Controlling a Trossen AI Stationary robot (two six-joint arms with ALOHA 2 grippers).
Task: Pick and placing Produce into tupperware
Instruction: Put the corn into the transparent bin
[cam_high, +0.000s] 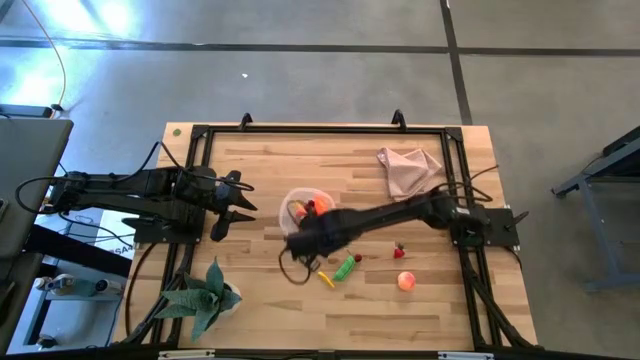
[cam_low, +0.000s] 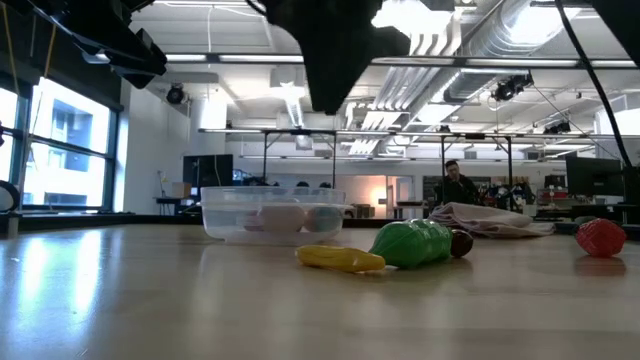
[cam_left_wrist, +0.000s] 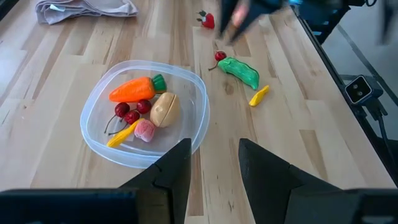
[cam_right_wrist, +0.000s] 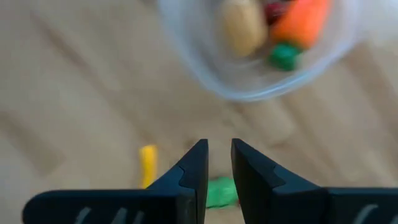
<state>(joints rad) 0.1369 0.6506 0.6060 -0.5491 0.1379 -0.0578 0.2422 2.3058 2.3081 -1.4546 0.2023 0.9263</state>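
From above, the right end effector (cam_high: 300, 252) hangs just beside the round clear plastic tupperware (cam_high: 297, 196), nearly clenched and empty, seemingly heading for the green pepper (cam_high: 345, 267). Left wrist view: carrot (cam_left_wrist: 132, 89) already inside; left end effector (cam_left_wrist: 214, 163) parted, idle.

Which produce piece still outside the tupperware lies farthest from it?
The peach-pink fruit; the green pepper, yellow piece and red berries all lie closer to the tupperware.
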